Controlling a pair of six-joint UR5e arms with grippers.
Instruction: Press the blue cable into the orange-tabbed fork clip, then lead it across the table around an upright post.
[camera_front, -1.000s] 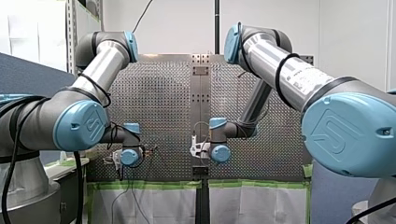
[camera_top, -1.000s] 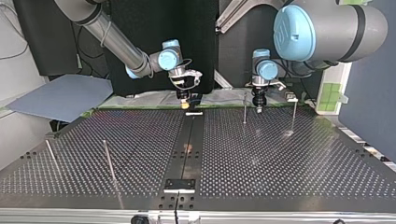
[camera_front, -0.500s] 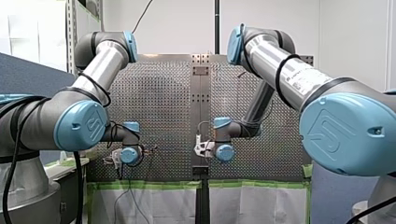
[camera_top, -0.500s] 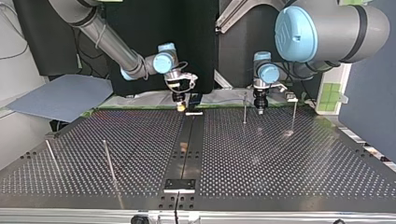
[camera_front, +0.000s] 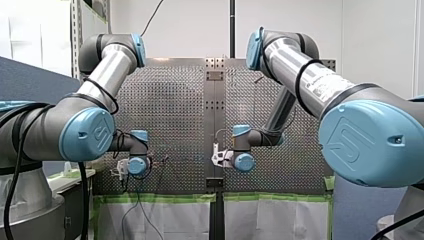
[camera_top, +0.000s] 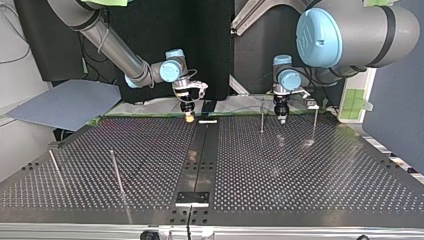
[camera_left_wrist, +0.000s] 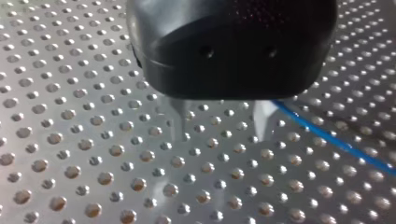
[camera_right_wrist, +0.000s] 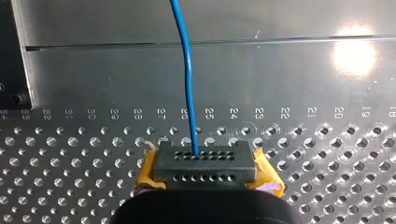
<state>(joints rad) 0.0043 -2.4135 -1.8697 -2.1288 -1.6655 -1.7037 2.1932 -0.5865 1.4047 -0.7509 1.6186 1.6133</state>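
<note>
One blue cable (camera_right_wrist: 189, 84) in my right jaws (my left jaws apart)

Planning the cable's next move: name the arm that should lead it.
Right, probably. My right hand is shut on the cable; my left hand is open, with the cable beside one finger, not between them.

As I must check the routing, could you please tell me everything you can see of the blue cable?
The cable is thin, blue and smooth. It is gripped in my right hand, with yellow pads, and runs nearly straight ahead above the table, with a slight bend. In the left wrist view a stretch runs over the table beside my open left hand, outside its fingers.
</note>
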